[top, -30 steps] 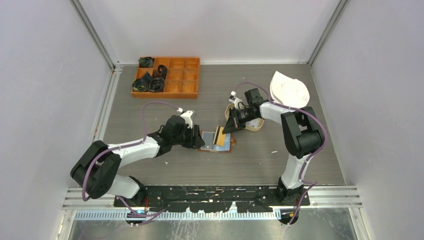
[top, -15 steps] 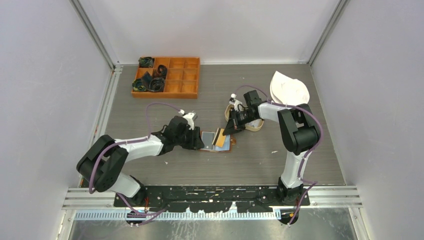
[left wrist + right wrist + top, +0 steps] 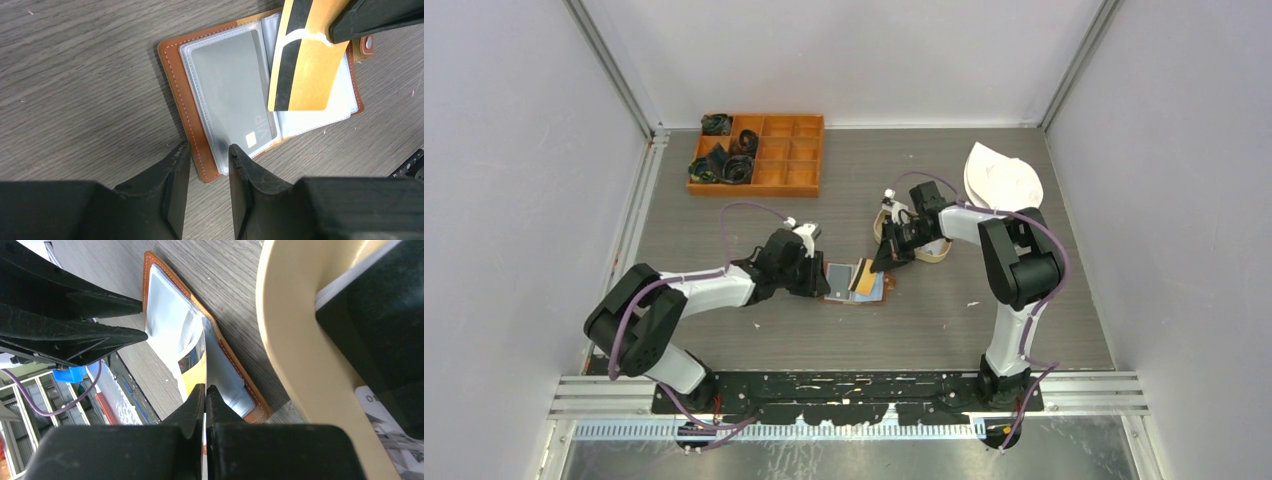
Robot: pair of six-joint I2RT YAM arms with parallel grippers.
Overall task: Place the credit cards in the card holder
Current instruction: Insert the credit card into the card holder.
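The brown card holder lies open on the table, its clear sleeves facing up, with a grey credit card in the left sleeve. My left gripper is open, its tips either side of the holder's near corner. My right gripper is shut on a gold credit card with a black stripe and holds it tilted over the right sleeves. From above, the gold card sits over the holder between the left gripper and the right gripper.
A tan oval tray stands just behind the right gripper with a white printed card in it. An orange compartment box holding dark items is at the back left. A white folded object lies at the back right.
My left gripper's jaws have narrowed around the holder's corner, and the left arm has shifted a little. The right gripper still holds the gold card over the holder.
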